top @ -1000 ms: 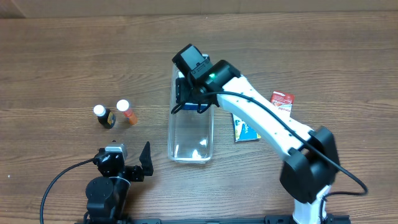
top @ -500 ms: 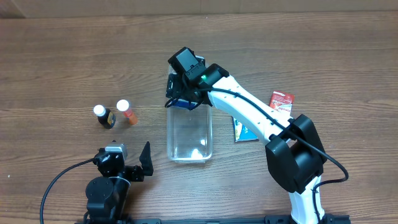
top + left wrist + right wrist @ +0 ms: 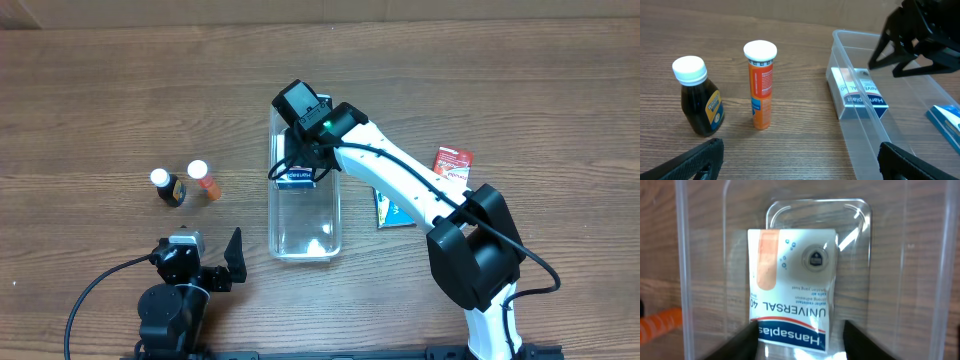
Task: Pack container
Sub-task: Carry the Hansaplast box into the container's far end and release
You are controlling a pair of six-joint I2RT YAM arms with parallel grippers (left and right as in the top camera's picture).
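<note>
A clear, colourless, long rectangular plastic container lies mid-way across the brown wooden worktop. A white-and-blue cardboard plaster box lies flat at its far end. The right gripper hovers above the box, fingers apart. The left gripper sits near the front edge, spread wide and empty.

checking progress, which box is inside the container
The white-and-blue Hansaplast box; it lies inside the container, while the red box and blue box lie outside.

From my remote seat I see a brown wood-grain bench filling the overhead view, evenly lit, with a plain tan panel standing behind its far edge.
</note>
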